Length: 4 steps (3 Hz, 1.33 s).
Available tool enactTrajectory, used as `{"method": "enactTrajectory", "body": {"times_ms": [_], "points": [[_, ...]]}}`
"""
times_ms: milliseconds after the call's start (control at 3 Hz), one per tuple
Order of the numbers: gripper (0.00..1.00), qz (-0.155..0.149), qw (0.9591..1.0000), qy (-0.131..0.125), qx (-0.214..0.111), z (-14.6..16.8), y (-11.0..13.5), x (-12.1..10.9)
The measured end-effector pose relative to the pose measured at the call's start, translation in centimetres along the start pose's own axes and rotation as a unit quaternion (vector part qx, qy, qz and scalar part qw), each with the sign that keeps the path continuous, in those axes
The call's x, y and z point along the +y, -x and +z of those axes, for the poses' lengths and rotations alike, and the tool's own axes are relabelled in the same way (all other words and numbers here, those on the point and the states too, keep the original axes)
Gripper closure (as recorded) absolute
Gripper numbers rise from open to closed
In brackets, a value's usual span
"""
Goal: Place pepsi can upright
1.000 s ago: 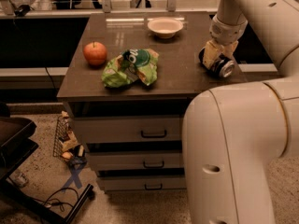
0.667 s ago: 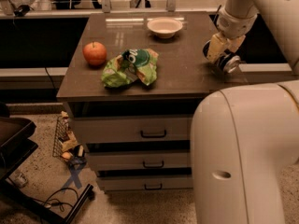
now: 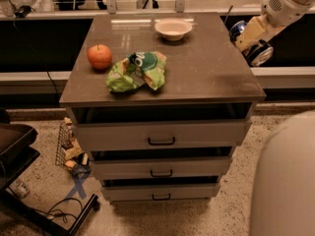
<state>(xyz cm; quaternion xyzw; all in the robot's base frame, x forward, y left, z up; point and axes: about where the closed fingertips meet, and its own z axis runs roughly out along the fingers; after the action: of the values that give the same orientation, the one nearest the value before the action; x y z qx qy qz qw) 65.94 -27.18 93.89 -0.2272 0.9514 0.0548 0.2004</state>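
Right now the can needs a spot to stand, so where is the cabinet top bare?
The right half of the cabinet top is bare, from the bowl down to the front edge. The left is crowded: apple and green chip bag sit close together. The hand holds the pepsi can just off the right edge.

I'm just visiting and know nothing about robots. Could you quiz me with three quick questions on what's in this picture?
1. True or false: the apple lies inside the white bowl.
2. What lies right beside the apple? A) green chip bag B) white bowl C) a mug
3. Fill in: the claw, by the cabinet top's right edge, grips the ____.

Key: 1 false; 2 A; 3 pepsi can, tilted, not upright.
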Motion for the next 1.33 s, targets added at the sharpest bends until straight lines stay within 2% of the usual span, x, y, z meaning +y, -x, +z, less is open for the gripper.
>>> {"method": "enactTrajectory", "body": {"times_ms": [333,667,1000,1333], "points": [[1.0,-0.025,0.9964,0.037,-0.072,-2.0,0.0,0.9],[1.0,-0.063,0.9842,0.07,-0.15,-3.1,1.1,1.9],[1.0,-0.098,0.9608,0.103,-0.238,-3.4,2.0,2.4],[1.0,-0.114,0.9327,0.138,-0.313,-2.9,2.4,2.3]]}}
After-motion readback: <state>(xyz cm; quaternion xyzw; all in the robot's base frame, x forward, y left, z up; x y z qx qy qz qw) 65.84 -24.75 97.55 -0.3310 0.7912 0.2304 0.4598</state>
